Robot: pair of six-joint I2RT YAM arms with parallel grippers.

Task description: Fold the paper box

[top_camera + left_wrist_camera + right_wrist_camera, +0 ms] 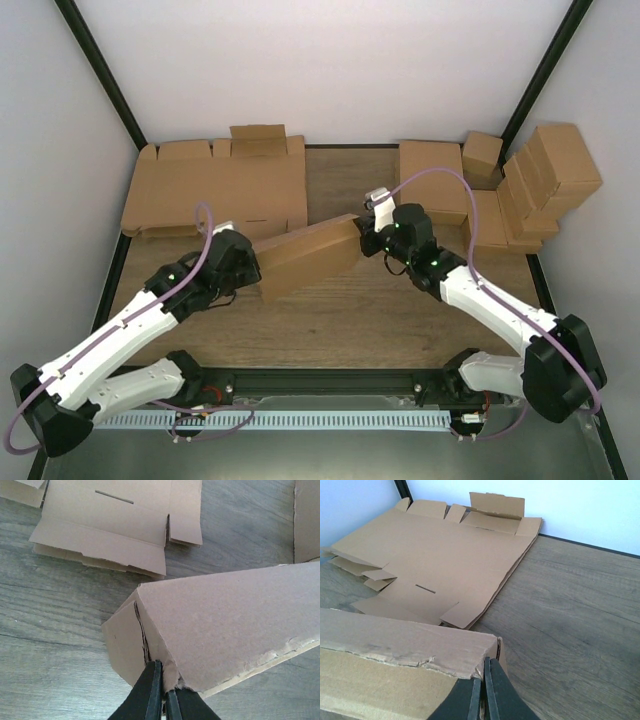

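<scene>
The paper box is a brown cardboard box, only partly folded and still open, held up slanted above the middle of the wooden table between my two arms. My left gripper is shut on its left end; the left wrist view shows the black fingers pinching a cardboard edge of the box. My right gripper is shut on its right end; the right wrist view shows the fingers pinching the corner wall of the box.
A pile of flat cardboard blanks lies at the back left, also in the wrist views. More flat cardboard and several finished small boxes stand at the back right. Black frame posts rise at both back corners.
</scene>
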